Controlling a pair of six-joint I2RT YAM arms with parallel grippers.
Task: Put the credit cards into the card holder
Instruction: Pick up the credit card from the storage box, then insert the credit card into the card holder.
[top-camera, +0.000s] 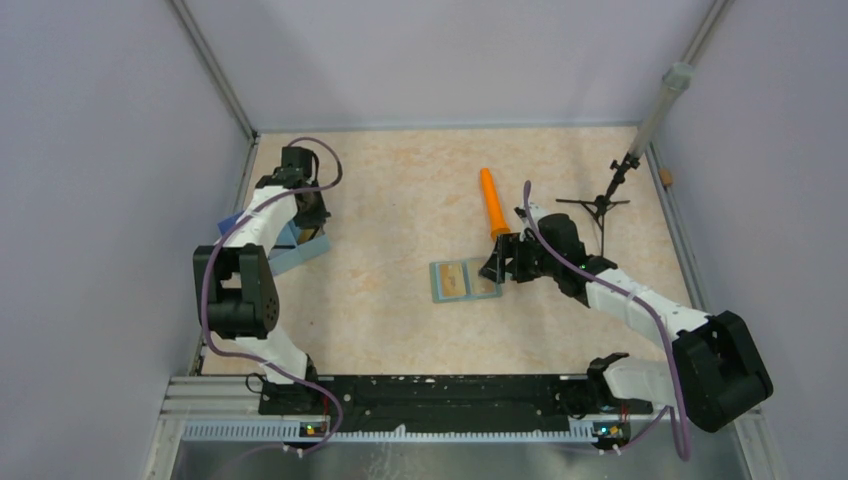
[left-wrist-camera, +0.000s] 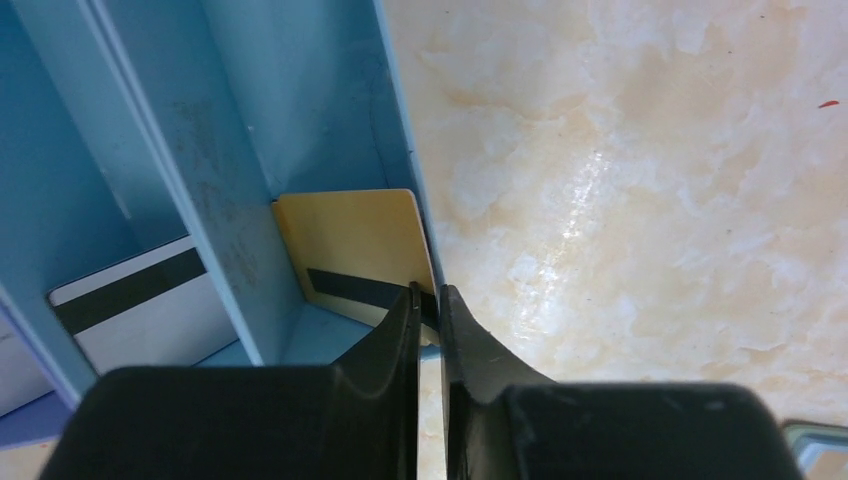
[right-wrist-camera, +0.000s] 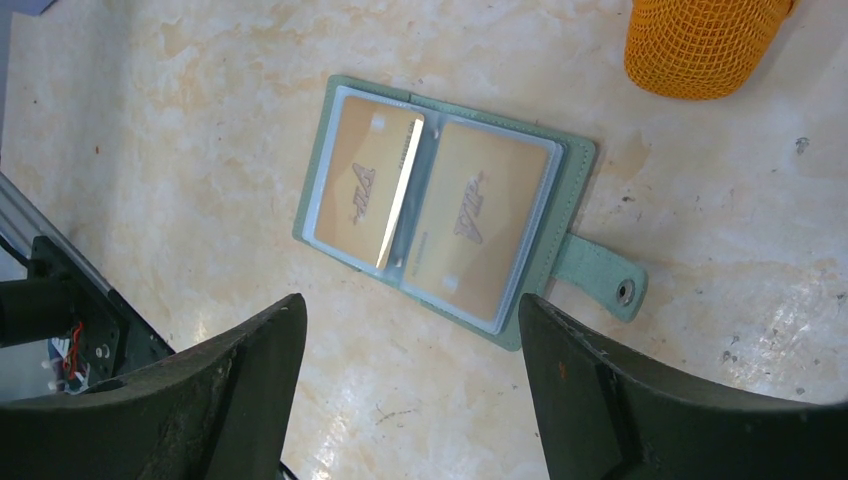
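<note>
A gold-tan credit card (left-wrist-camera: 355, 240) with a dark stripe leans in the end compartment of the blue tray (left-wrist-camera: 230, 200). My left gripper (left-wrist-camera: 430, 295) is shut on that card's near corner, right at the tray's side wall; in the top view the left gripper (top-camera: 308, 228) is over the tray (top-camera: 300, 252). The card holder (right-wrist-camera: 570, 160) lies open on the table, with a gold card (right-wrist-camera: 355, 180) and a second one (right-wrist-camera: 475, 215) in its clear sleeves. My right gripper (right-wrist-camera: 412, 305) hangs open just beside it, holding nothing. From above, the card holder (top-camera: 463, 280) is left of the right gripper (top-camera: 497, 268).
A white card with a black stripe (left-wrist-camera: 140, 300) lies in the neighbouring tray compartment. An orange mesh cylinder (top-camera: 493, 203) lies just behind the card holder. A small black tripod stand (top-camera: 600, 205) is at the back right. The holder's strap with a stud (right-wrist-camera: 610, 280) sticks out sideways.
</note>
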